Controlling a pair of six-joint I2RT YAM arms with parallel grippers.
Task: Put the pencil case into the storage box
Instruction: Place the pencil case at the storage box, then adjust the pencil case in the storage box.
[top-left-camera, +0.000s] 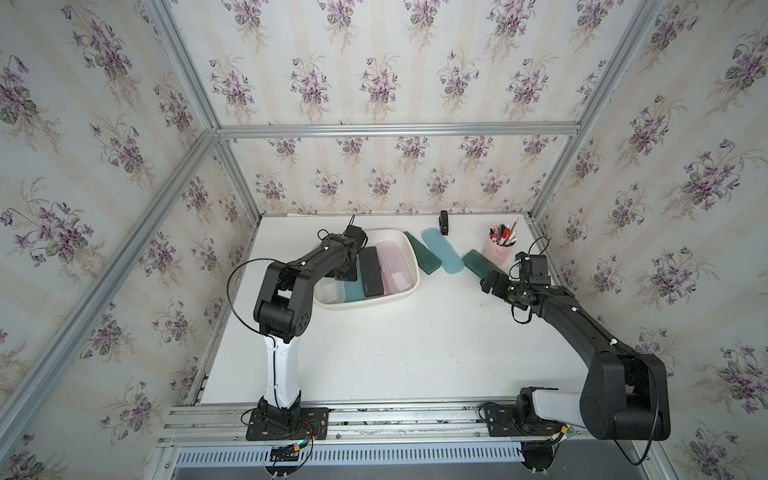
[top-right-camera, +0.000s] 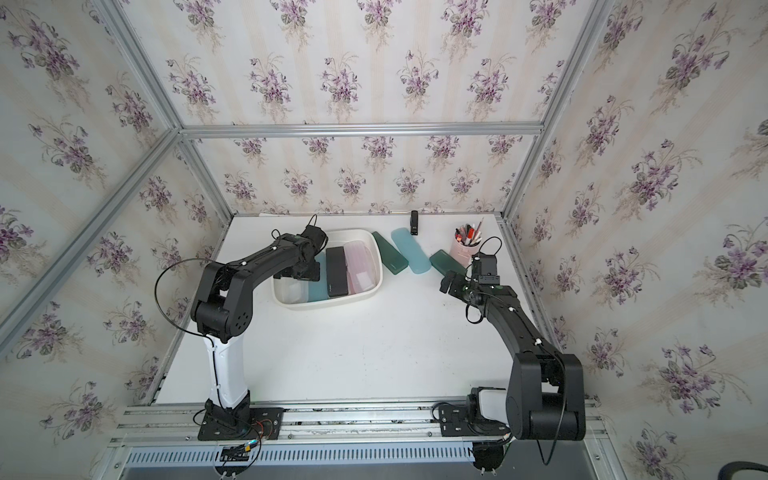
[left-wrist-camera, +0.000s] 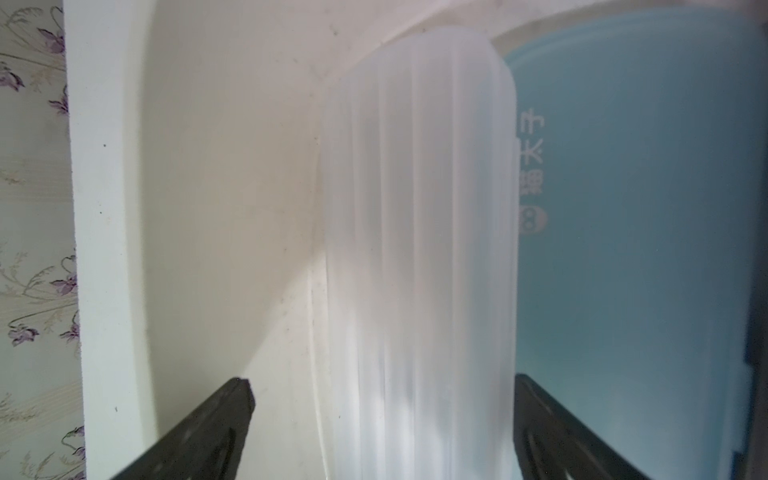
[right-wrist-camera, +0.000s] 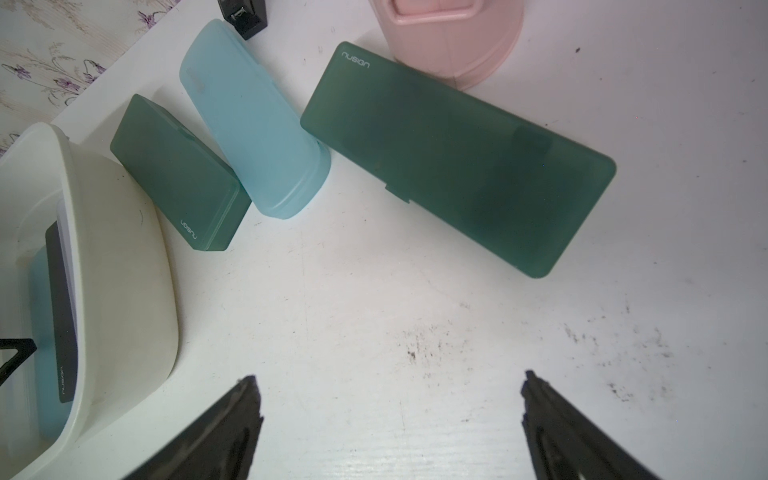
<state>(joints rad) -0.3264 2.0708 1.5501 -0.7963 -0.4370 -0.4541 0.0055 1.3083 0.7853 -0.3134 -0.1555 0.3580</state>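
Note:
The white storage box (top-left-camera: 368, 302) stands at the back left of the table and holds several pencil cases: a frosted white one (left-wrist-camera: 419, 249), a light blue one (left-wrist-camera: 644, 208), a black one (top-left-camera: 371, 277) and a pink one (top-left-camera: 392, 266). My left gripper (left-wrist-camera: 382, 380) is down inside the box, open, with its fingers on either side of the frosted white case. Three more cases lie on the table: dark green (right-wrist-camera: 178, 174), light blue (right-wrist-camera: 253, 124) and a longer dark green one (right-wrist-camera: 457, 158). My right gripper (right-wrist-camera: 388, 376) hovers open and empty just short of that longer one.
A pink pen cup (top-left-camera: 500, 249) full of pens stands right behind the long green case. A small black stapler-like object (top-left-camera: 444, 217) sits at the back edge. Bare tabletop (top-left-camera: 395, 353) lies between the arms. Wallpapered walls close in the sides and back.

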